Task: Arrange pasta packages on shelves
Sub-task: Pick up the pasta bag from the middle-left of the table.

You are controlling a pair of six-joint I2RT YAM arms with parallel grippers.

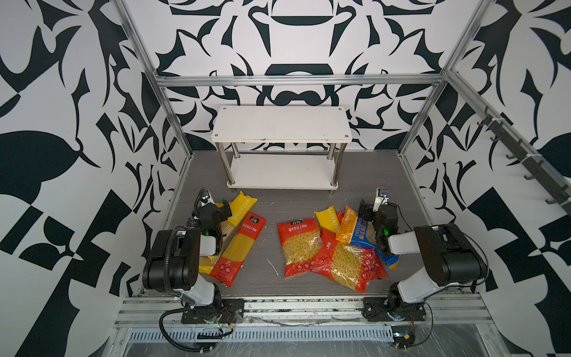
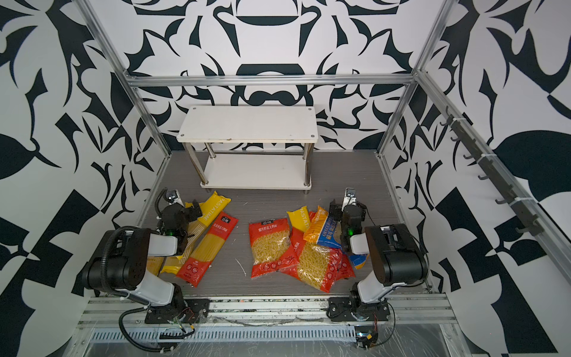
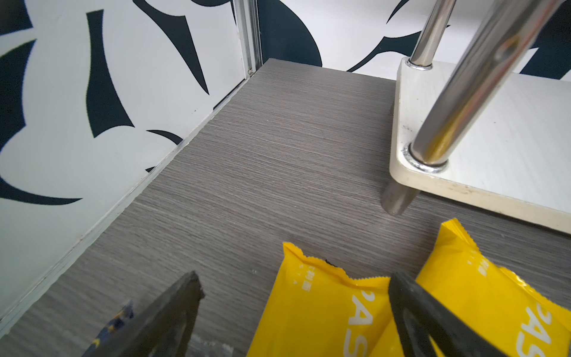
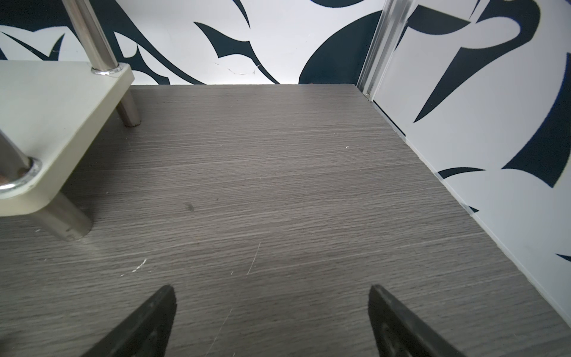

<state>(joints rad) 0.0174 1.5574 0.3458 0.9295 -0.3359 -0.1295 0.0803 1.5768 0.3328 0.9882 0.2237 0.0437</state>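
The shelves (image 1: 281, 126) stand at the back of the table, both white boards bare. To the left lie yellow PASTATIME packs (image 1: 244, 208) and a red spaghetti pack (image 1: 239, 250). To the right, red fusilli bags (image 1: 301, 247), another yellow pack (image 1: 329, 218) and a blue-orange bag (image 1: 355, 230) overlap. My left gripper (image 1: 213, 210) hovers open over the yellow packs' far ends (image 3: 318, 309), holding nothing. My right gripper (image 1: 378, 210) is open above the blue-orange bag's far end, with only bare tabletop between its fingers (image 4: 160, 309).
Patterned walls and aluminium frame rails (image 1: 296, 79) enclose the grey table (image 1: 272, 204). The shelf's lower board (image 3: 509, 123) and chrome leg (image 3: 463, 92) stand close beside the left gripper. A dark-blue pack corner (image 3: 117, 321) shows by its finger.
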